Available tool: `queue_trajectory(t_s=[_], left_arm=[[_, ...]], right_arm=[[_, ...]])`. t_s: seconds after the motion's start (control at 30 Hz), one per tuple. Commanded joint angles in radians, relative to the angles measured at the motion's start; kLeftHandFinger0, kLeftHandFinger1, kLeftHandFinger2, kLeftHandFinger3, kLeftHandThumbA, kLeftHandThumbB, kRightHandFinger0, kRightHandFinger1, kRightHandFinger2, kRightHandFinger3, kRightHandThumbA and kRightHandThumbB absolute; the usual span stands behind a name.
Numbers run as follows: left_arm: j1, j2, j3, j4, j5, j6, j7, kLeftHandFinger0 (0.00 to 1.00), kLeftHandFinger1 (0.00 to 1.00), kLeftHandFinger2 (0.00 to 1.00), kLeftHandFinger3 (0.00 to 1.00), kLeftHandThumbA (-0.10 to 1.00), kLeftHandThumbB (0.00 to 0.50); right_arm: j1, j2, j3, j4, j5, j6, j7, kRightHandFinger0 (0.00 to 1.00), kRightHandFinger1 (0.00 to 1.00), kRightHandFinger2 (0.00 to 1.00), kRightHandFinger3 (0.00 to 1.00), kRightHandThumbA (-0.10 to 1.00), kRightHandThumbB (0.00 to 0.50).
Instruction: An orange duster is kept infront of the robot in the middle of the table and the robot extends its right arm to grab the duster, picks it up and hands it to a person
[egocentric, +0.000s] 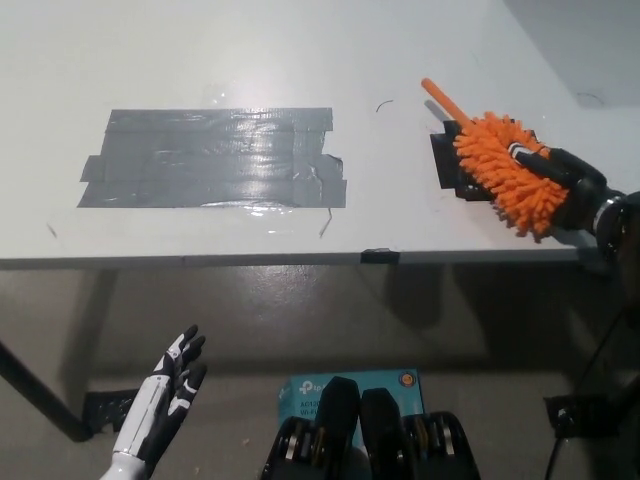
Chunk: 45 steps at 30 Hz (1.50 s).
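Observation:
The orange duster (503, 170) has a fluffy noodle head and a thin orange handle pointing up-left. It hovers at the right side of the white table (300, 60), over a patch of black tape (450, 165). My black right hand (565, 185) comes in from the right edge and is shut on the duster, its fingers wrapped over the head's right end. My white left hand (165, 400) rests low at the lower left, below the table edge, fingers apart and holding nothing.
A large grey tape patch (215, 157) covers the table's middle left. The table's front edge (300, 259) runs across the picture, with a small black clip at its middle. A blue box (300, 395) lies on the floor below.

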<state>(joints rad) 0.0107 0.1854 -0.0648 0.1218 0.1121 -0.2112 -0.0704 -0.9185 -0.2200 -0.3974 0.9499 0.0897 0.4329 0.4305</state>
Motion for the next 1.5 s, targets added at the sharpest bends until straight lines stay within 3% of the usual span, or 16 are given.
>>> queue_trajectory(t_s=[0.0, 0.27, 0.3, 0.37, 0.43, 0.5, 0.6, 0.9, 1.47], left_arm=[[-0.042, 0.008, 0.002, -0.022, -0.020, -0.025, -0.020, 0.94, 1.00, 1.00, 1.00, 0.91, 0.191], [-0.054, 0.013, 0.004, -0.021, -0.018, -0.024, -0.020, 0.92, 1.00, 1.00, 1.00, 0.91, 0.189], [-0.054, 0.013, 0.004, -0.021, -0.018, -0.024, -0.020, 0.92, 1.00, 1.00, 1.00, 0.91, 0.190], [-0.052, 0.014, 0.003, -0.027, -0.013, -0.021, -0.019, 0.91, 1.00, 1.00, 1.00, 0.92, 0.188], [-0.052, 0.014, 0.003, -0.026, -0.013, -0.022, -0.019, 0.91, 1.00, 1.00, 1.00, 0.92, 0.189], [-0.056, 0.016, 0.003, -0.027, -0.017, -0.022, -0.022, 0.91, 1.00, 1.00, 1.00, 0.91, 0.180], [-0.064, 0.019, 0.005, -0.027, -0.016, -0.017, -0.022, 0.90, 1.00, 1.00, 1.00, 0.91, 0.180], [-0.062, 0.019, 0.002, -0.018, -0.012, -0.022, -0.023, 0.91, 1.00, 1.00, 1.00, 0.92, 0.174], [-0.067, 0.018, 0.004, -0.021, -0.025, -0.006, -0.031, 0.87, 1.00, 1.00, 1.00, 0.90, 0.184]], right_arm=[[-0.013, 0.065, -0.110, 0.006, 0.389, 0.037, 0.177, 0.00, 0.33, 0.65, 1.00, -0.10, 0.086], [0.076, 0.132, -0.018, -0.218, 0.593, 0.037, 0.172, 0.00, 0.35, 0.70, 1.00, -0.10, 0.062], [0.080, 0.133, -0.013, -0.225, 0.603, 0.037, 0.173, 0.00, 0.37, 0.73, 1.00, -0.10, 0.109], [0.123, 0.156, 0.025, -0.297, 0.657, 0.037, 0.147, 0.00, 0.37, 0.75, 1.00, -0.10, 0.101], [0.149, 0.171, 0.044, -0.347, 0.687, 0.037, 0.104, 0.00, 0.38, 0.72, 0.99, -0.10, 0.140], [0.232, 0.211, 0.106, -0.491, 0.789, 0.037, -0.018, 0.00, 0.39, 0.73, 0.97, -0.10, 0.115], [0.277, 0.231, 0.131, -0.559, 0.821, 0.037, -0.044, 0.00, 0.38, 0.70, 0.94, -0.10, 0.112], [0.349, 0.254, 0.169, -0.643, 0.872, 0.037, -0.107, 0.00, 0.36, 0.68, 1.00, -0.10, 0.102], [0.383, 0.332, 0.199, -0.708, 0.996, 0.037, -0.235, 0.00, 0.34, 0.62, 1.00, -0.10, 0.059]])
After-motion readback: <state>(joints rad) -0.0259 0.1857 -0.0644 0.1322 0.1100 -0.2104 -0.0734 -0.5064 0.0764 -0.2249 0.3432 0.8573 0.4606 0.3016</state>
